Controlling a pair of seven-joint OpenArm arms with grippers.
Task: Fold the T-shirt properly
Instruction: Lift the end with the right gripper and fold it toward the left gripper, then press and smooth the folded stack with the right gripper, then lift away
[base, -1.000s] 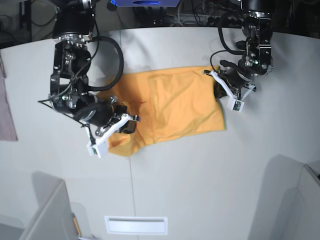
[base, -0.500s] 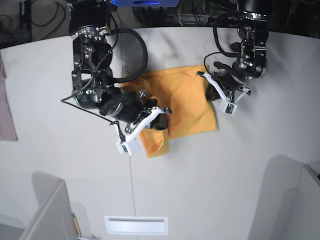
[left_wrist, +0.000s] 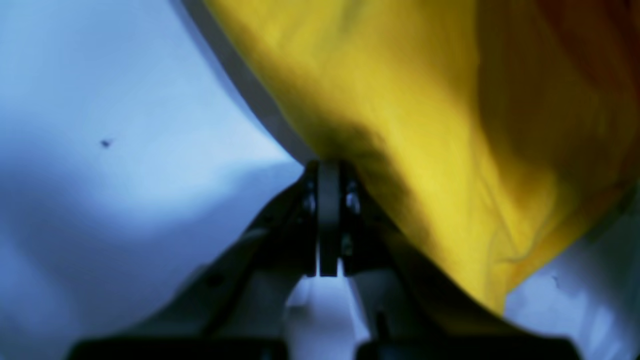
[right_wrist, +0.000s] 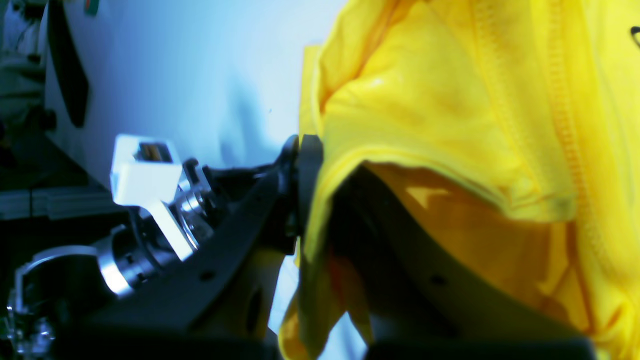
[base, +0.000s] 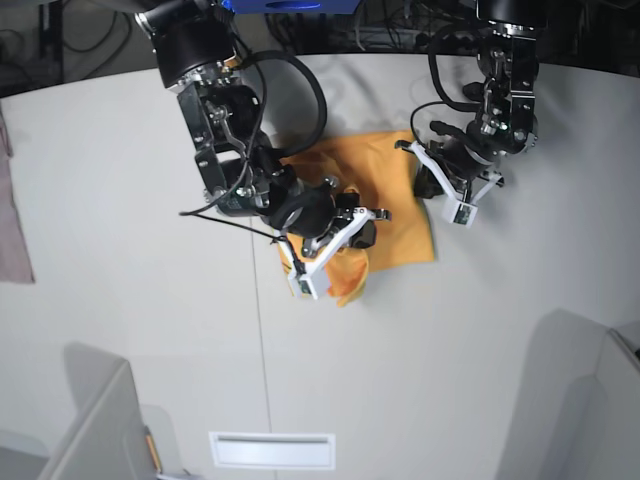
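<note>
Fabric of the T-shirt (base: 385, 195) lies mid-table, long axis running 9 to 3 o'clock. The right gripper (base: 352, 235), clamped on a lifted edge, sits at its 8 o'clock; the left gripper (base: 432, 180), pinching the 3 o'clock edge, anchors the fold's far side.
</note>
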